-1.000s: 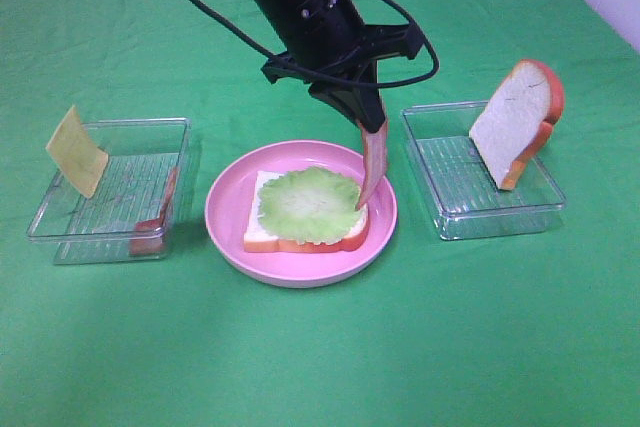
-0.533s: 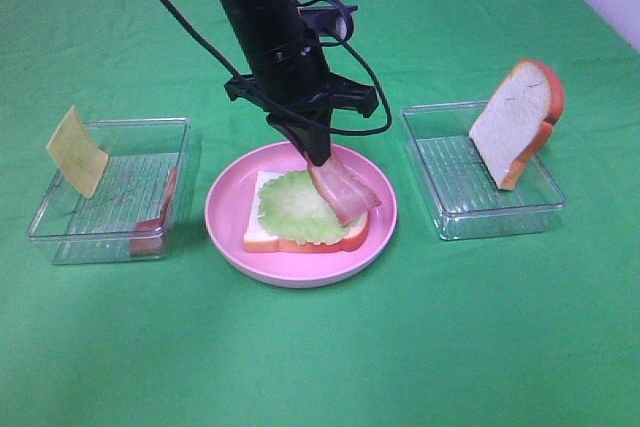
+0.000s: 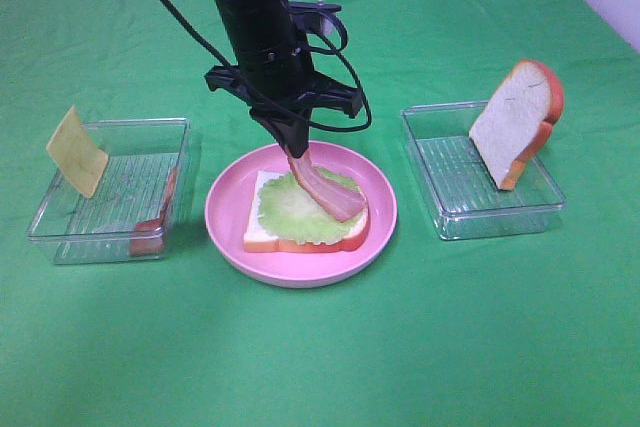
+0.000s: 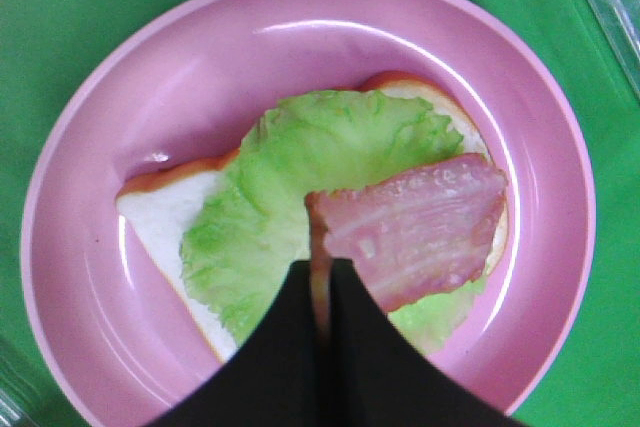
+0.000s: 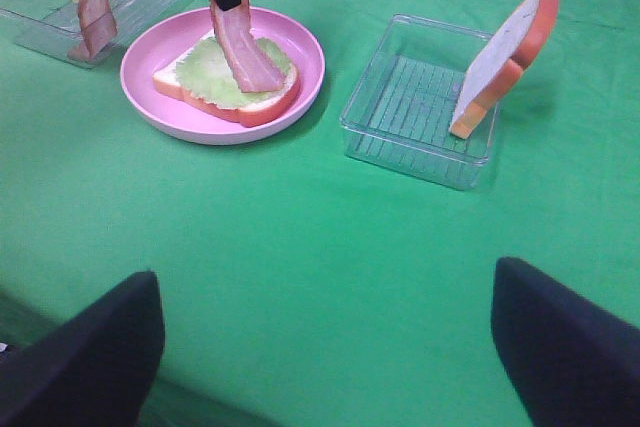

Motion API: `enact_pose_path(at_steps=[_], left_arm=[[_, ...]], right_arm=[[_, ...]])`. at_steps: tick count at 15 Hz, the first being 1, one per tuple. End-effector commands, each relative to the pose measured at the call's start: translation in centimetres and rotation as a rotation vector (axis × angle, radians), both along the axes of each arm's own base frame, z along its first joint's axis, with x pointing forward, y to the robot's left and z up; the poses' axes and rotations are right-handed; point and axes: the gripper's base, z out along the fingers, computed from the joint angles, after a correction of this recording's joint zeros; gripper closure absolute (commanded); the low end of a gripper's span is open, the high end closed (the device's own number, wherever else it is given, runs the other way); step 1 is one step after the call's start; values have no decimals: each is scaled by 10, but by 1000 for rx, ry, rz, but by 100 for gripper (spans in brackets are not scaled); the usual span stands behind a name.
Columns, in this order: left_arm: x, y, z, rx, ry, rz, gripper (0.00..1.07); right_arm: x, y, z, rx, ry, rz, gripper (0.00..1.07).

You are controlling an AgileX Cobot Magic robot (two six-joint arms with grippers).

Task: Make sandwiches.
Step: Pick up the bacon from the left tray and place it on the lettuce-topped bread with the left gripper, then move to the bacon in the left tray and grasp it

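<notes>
Spreading under it all is the green cloth tabletop (image 3: 320, 367), and the black left arm (image 3: 250, 7) reaches in from the far left, covering part of the far rim of the round pink plate (image 3: 225, 217). On to the containers: the clear plastic tray on the left (image 3: 60, 237) holds a yellow cheese square (image 3: 76, 152) leaning on its left wall and a pink-red bacon strip (image 3: 158, 212) against its right wall. The clear plastic tray on the right (image 3: 500, 222) has a white bread slice with orange-red crust (image 3: 512, 122) propped upright. On the plate lies a second bread slice (image 3: 262, 232), topped by a green lettuce leaf (image 3: 290, 212). The left gripper (image 3: 297, 145) points straight down, pinched tight on the top end of another bacon strip (image 3: 325, 192), whose lower end drapes onto the lettuce. The right gripper (image 5: 322, 297) hovers well back over bare cloth, fingers spread wide, holding nothing.
</notes>
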Motion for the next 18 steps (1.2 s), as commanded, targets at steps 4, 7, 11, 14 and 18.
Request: enact_pose_path(at_steps=[4,7,11,14,18], left_arm=[[-1,2,-2,4,23,14,77],[-3,2,-2,6,50,11,40],[0,8,18,65,-5,3,32],[2,20,42,100,-83,45,32],[3,63,83,23,-98,151,32]], right_arm=[[-2,-1,-1,-8,-14,8,22],[-2,-1,-1,-8,-14,8,22],[-2,-1,-1,-8,-14,8,22],[-2,-1,-1,-8,-14,8,22],[-2,-1,-1,-8,-14,8,22]])
